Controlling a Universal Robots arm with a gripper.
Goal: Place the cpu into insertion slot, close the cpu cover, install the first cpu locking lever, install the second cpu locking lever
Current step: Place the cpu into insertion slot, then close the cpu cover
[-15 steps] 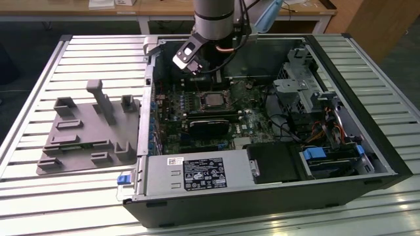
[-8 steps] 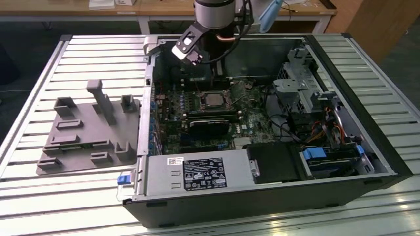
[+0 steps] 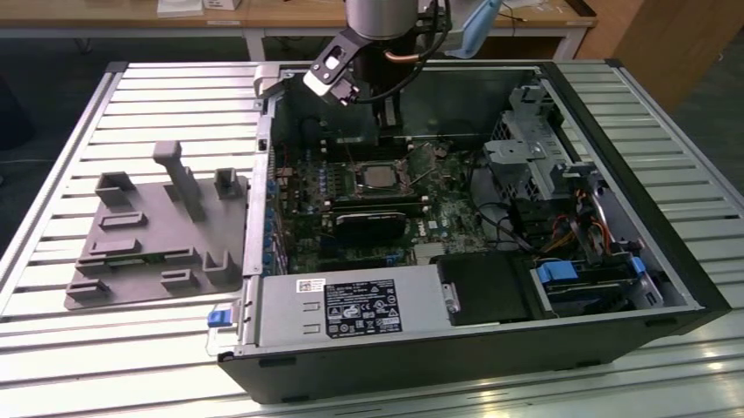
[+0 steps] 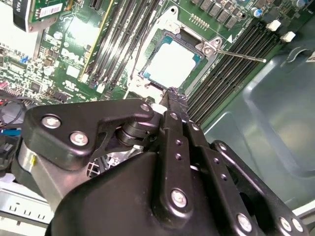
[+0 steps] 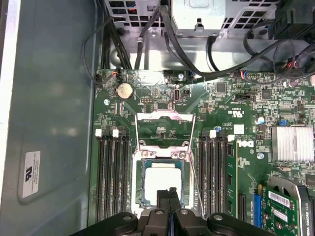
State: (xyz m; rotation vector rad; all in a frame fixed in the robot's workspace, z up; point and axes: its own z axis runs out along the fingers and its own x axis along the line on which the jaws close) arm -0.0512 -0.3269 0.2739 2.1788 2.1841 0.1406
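Above the insertion slot (image 5: pixel 140 183), my end effector (image 5: pixel 169 193) is pinched shut, empty (I think); cpu (image 5: pixel 158 181) seated, cpu cover (image 5: pixel 162 117) open. Dipping lower could scratch or shift the chip.

Count: 1 cpu (image 5: pixel 162 183), 1 insertion slot (image 5: pixel 139 189), 1 cpu cover (image 5: pixel 162 117), 2 locking levers (image 4: pixel 241 54). Also 1 coin cell (image 5: pixel 124 90), 1 finned heatsink (image 5: pixel 294 142). Beside the 1 case (image 3: pixel 465 359): 1 grey fixture plate (image 3: pixel 139 248).
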